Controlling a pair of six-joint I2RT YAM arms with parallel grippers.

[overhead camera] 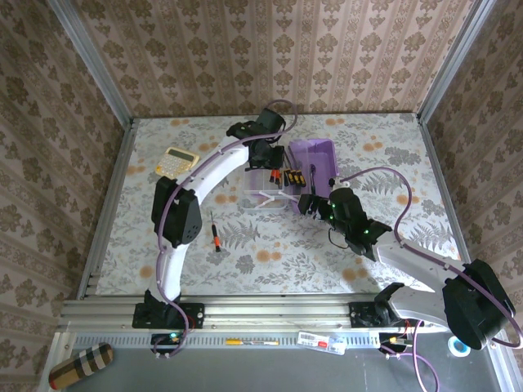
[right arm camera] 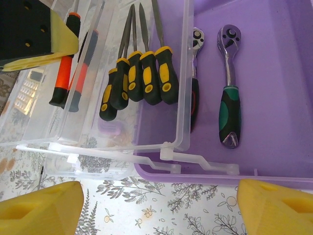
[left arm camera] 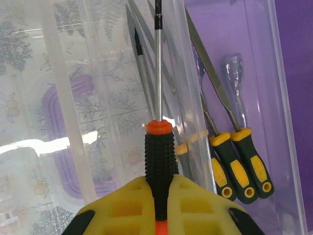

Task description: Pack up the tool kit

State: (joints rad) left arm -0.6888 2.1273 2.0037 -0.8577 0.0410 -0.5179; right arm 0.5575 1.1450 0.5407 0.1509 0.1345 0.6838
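Note:
The purple case [overhead camera: 315,155] lies open at the table's middle, with its clear tray [overhead camera: 263,196] folded out to the left. My left gripper [left arm camera: 160,188] is shut on an orange-and-black screwdriver [left arm camera: 160,156], its shaft pointing back over the clear tray [left arm camera: 102,98]. Several yellow-and-black files [right arm camera: 142,83] lie in the tray [right arm camera: 182,98]. Two ratchet wrenches [right arm camera: 229,93] rest on the purple case floor [right arm camera: 279,98]. My right gripper [right arm camera: 156,210] hangs open just in front of the case's near rim, nothing between its fingers [right arm camera: 39,208]. The left gripper [right arm camera: 29,34] hovers above the tray's back part.
One more orange-handled screwdriver [overhead camera: 216,234] lies loose on the patterned table, left of the tray. The yellow calculator [overhead camera: 177,161] sits further back left. Metal rails border the table [overhead camera: 270,269], and wallpapered walls close it in.

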